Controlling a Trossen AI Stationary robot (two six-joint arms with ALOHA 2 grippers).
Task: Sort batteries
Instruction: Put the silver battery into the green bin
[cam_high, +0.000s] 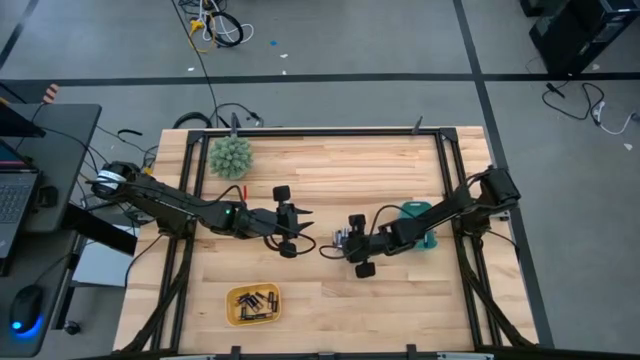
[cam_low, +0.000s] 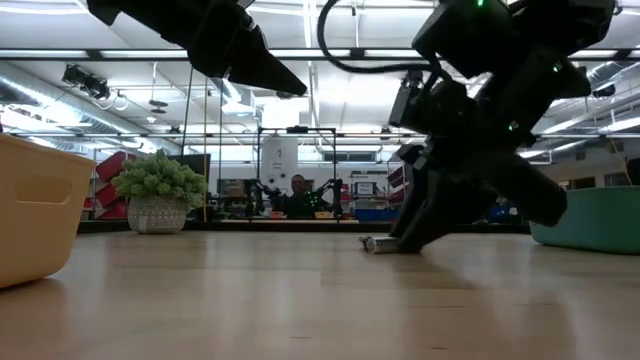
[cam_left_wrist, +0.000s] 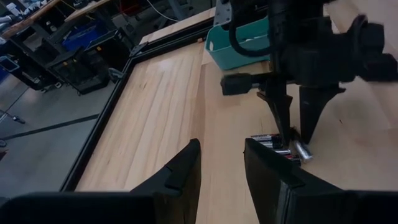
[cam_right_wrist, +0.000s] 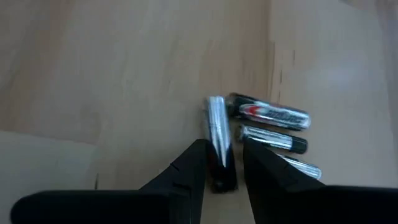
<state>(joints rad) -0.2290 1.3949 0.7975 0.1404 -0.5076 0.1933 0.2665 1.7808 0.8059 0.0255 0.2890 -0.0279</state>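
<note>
At the 6 o'clock edge of the table you saw the yellow tray (cam_high: 252, 305) nearest the camera, already holding several dark batteries (cam_high: 254, 300). That placement suggested it served as the bin for dark cells.

Toward the table centre, the loose batteries (cam_right_wrist: 267, 134) lay in a small cluster, touching one another. The right gripper (cam_right_wrist: 219, 163) was down on this cluster, fingertips at the wood. Its jaws stood narrowly apart with one silvery cell (cam_right_wrist: 217, 134) between them, apparently so that a single cell could be taken without dragging its neighbours. Whether the fingers were pressing on it you could not tell.

At 9 o'clock from the cluster, the left gripper (cam_high: 300, 221) hung above the table, jaws parted and empty, probably held clear while it waited.

At 3 o'clock, the teal tray (cam_high: 425, 212) sat beneath the right arm, likely the second bin.

Farthest, at 11 o'clock, stood the green potted plant.
</note>
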